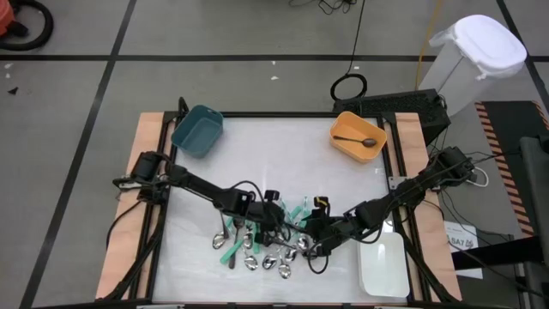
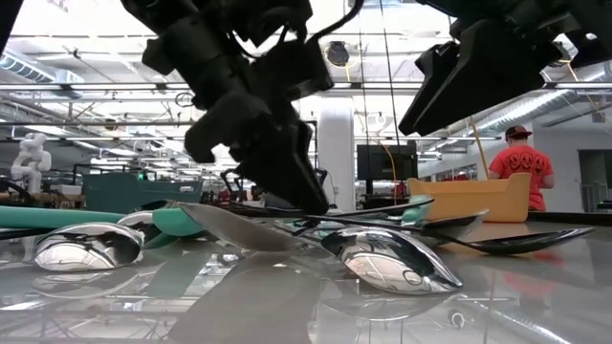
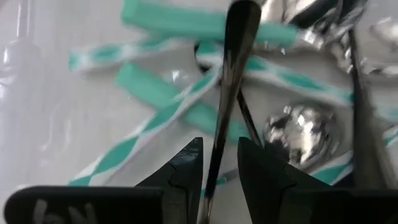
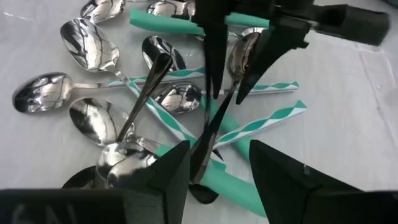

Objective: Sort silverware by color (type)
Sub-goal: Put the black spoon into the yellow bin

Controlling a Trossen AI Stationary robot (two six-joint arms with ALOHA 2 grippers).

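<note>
Left claw open around 1 dark spoon in the silverware pile

My left gripper (image 3: 219,180) has its fingers apart around the dark spoon (image 3: 231,93) (right gripper (image 4: 217,171) spread just beside it); I'd pinch it, then lift straight up, clear of the teal handles (image 3: 205,28).

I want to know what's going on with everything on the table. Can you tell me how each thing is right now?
Left gripper: part open around a dark spoon handle, over the pile.
Dark spoon: not yet held, tilted above the others.
Right gripper: open, over the pile.
Silverware pile: jumbled, unsorted.
Orange bin: holds one dark spoon.
Teal bin: looks empty.
White bin: looks empty.
</note>
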